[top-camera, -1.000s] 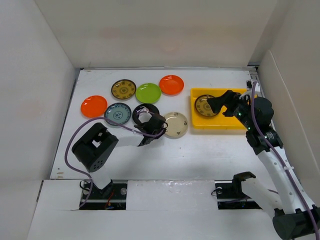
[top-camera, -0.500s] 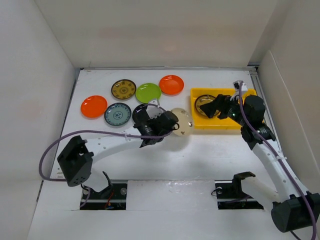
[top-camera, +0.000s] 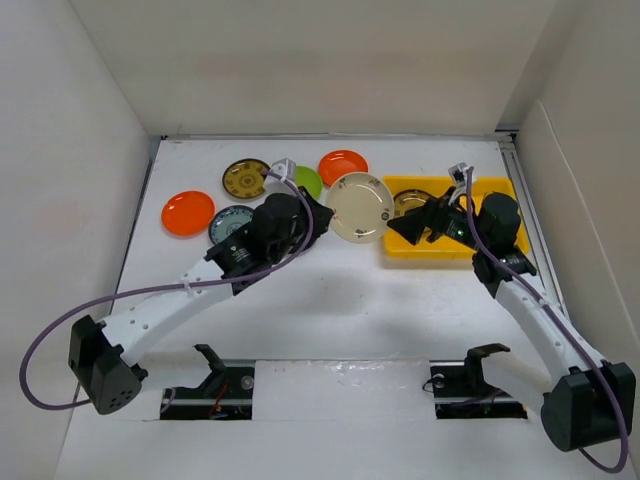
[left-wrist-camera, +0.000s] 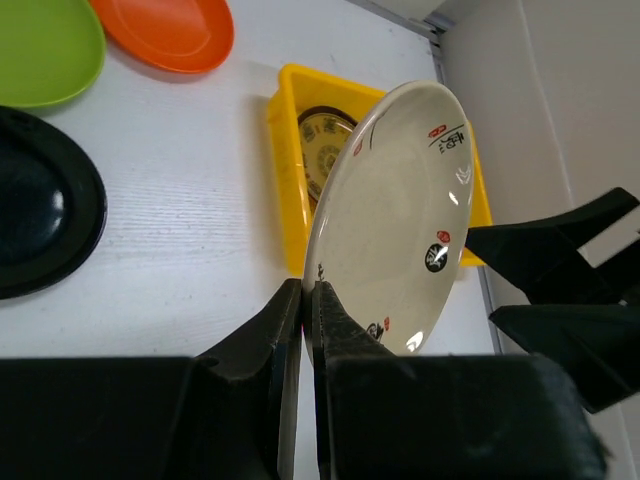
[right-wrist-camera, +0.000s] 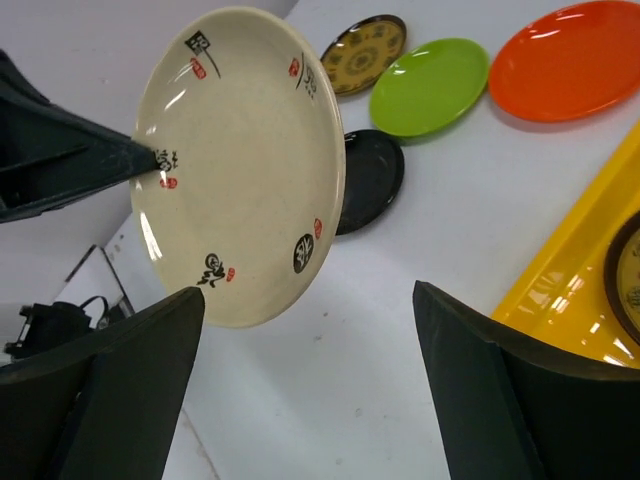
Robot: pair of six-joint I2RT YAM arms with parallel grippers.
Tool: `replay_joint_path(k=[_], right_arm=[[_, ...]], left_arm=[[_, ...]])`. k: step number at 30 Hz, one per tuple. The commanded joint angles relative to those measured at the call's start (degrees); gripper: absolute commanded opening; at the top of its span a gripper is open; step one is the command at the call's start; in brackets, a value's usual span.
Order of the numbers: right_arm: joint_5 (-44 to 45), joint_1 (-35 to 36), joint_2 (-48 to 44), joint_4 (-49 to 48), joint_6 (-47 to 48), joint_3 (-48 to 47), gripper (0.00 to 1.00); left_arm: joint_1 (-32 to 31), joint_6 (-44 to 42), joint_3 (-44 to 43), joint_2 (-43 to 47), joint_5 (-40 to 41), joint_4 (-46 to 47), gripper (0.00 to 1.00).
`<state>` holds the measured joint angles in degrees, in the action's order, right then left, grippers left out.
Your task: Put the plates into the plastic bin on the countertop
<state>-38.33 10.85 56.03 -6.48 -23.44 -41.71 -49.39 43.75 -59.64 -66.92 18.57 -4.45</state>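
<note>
Top external showed your left hand (top-camera: 320, 213) pinching the cream plate (top-camera: 360, 207) by its rim, tilted in the air just left of the bin (top-camera: 440, 250) at the right edge of the counter (top-camera: 330, 300). Your right hand (top-camera: 412, 220) hung spread beside it. That thin grip could have let the plate slip, or it could have clipped the bin wall.

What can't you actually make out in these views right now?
- Black plate: in the top view, hidden beneath the left arm; the left wrist view cuts it at the edge.
- Lime green plate: top view, mostly covered by that arm.
- Gold-patterned plate in the yellow bin: partly hidden by the right gripper from above, by the cream plate in the left wrist view, cut off by the right wrist view's edge.
</note>
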Motion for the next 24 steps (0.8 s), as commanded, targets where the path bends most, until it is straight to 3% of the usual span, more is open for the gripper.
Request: replay_joint_path(k=[1,2,5,8,9,10,12,15,16,18,19,21,24], right_arm=[[-5.8,-0.2,2.1,-10.6,-3.4,2.0,0.89],[-7.4,-0.2,2.7,-13.9,-4.2,2.5,0.83],[-9.4,-0.2,5.3,-18.0,-7.6,3.7,0.78],[-9.9,-0.2,7.8,-21.3,-9.2,3.7,0.63],[-9.9,-0.2,7.8,-22.0,-10.0,3.7,0.40],[-9.4,-0.2,8.4,-22.0,-10.0,3.7,0.30],[-7.5,-0.2,8.4,-22.0,-11.3,3.7,0.25],[-7.5,-0.2,9.9,-22.0,-12.0,2.4,0.05],[-5.8,-0.7,10.4,-22.0,-12.5,2.4,0.00],[-2.1,-2.3,10.4,-21.0,-14.0,2.4,0.00],[4.2,-3.2,10.4,-18.2,-14.0,1.7,0.00],[10.8,-5.8,11.1,-9.3,-14.0,-0.3,0.00],[15.6,-9.9,13.2,-7.9,-13.5,-0.3,0.00]], left_arm=[[3.9,-3.1,1.7,1.3,-12.6,7.7,0.00],[4.6,-3.1,2.9,2.0,-14.4,8.7,0.00],[5.7,-3.1,3.5,1.3,-17.2,10.5,0.00],[5.7,-3.1,3.5,-0.1,-19.2,11.7,0.00],[5.7,-3.1,3.5,-0.1,-19.2,12.3,0.00],[5.7,-3.1,3.5,-0.8,-19.7,12.3,0.00],[5.7,-3.1,3.5,-1.6,-20.3,12.3,0.00],[5.7,-2.4,4.8,-2.3,-21.0,14.8,0.00],[5.7,-1.7,4.8,-2.9,-19.2,14.8,0.15],[5.7,-0.1,3.4,-4.3,-11.9,8.5,0.88],[5.7,1.5,2.1,-4.8,-9.0,6.1,1.00],[5.7,3.0,1.5,-5.7,-3.6,-0.5,1.00],[5.7,5.0,1.5,-6.3,4.1,-5.2,1.00]])
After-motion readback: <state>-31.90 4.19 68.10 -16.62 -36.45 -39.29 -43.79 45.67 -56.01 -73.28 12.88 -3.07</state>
